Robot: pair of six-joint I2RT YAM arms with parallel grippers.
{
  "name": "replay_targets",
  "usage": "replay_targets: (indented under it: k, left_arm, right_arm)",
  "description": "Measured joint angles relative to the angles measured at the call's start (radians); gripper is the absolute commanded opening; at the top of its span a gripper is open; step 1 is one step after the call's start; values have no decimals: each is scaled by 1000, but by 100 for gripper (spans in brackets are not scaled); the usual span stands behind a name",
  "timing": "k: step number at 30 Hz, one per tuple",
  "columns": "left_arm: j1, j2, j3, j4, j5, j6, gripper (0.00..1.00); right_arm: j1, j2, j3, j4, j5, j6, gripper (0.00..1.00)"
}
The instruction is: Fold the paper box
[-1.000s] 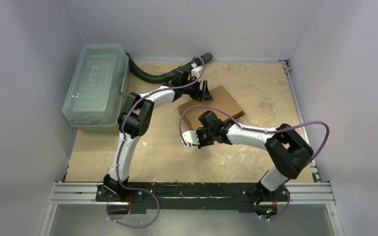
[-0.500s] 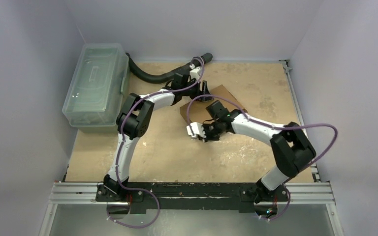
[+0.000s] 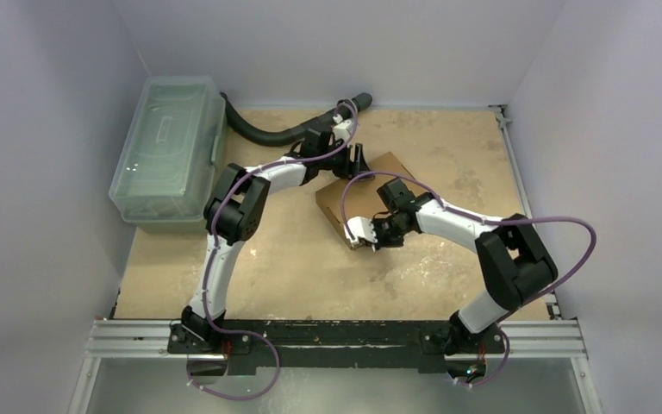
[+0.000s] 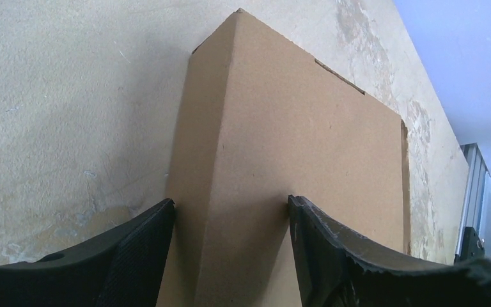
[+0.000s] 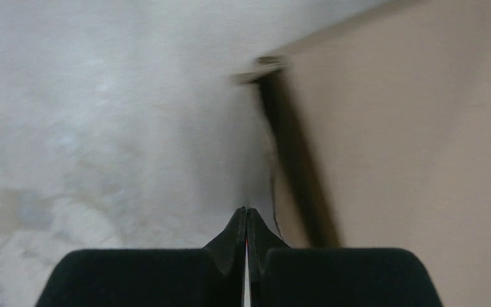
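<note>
**Paper box sits between both pincers, the right one the nearer.**
Top view: the paper box lies on the desk, with the left pincer at its far corner and the right pincer at its near edge. Left wrist: wide jaws straddle the box's side fold, its long axis running ahead. Right wrist: the box edge is just right of the shut tips.
</note>
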Motion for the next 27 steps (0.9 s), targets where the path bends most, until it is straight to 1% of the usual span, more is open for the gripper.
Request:
replay_targets:
  k: [4,8,11,13,17,19,20,23,25,27]
  left_arm:
    - [-2,0,-3,7,3,4,63]
    - [-2,0,-3,26,-18,23,63]
    - [0,0,-14,48,-19,29,64]
    - [0,0,-17,55,-18,27,64]
    - [-3,0,-24,58,-12,10,64]
    - [-8,0,-25,58,-9,1,64]
    - [-11,0,-26,57,-8,-5,64]
    - [-16,0,-28,59,-7,-14,64]
    - [-17,0,-31,61,-6,-18,64]
    - [-18,-2,-35,62,-3,-22,63]
  right_arm:
    - [6,21,12,171,43,171,0]
    - [21,36,83,221,8,349,0]
    - [23,42,91,224,-16,400,0]
    - [14,41,94,190,-41,351,0]
    - [1,39,116,-53,-126,61,0]
    - [14,32,109,-135,-148,-36,0]
    - [32,26,99,-143,-146,-56,0]
    - [130,21,74,-82,-119,-35,0]
    - [188,37,73,16,-82,30,0]
    - [211,72,93,113,-32,110,0]
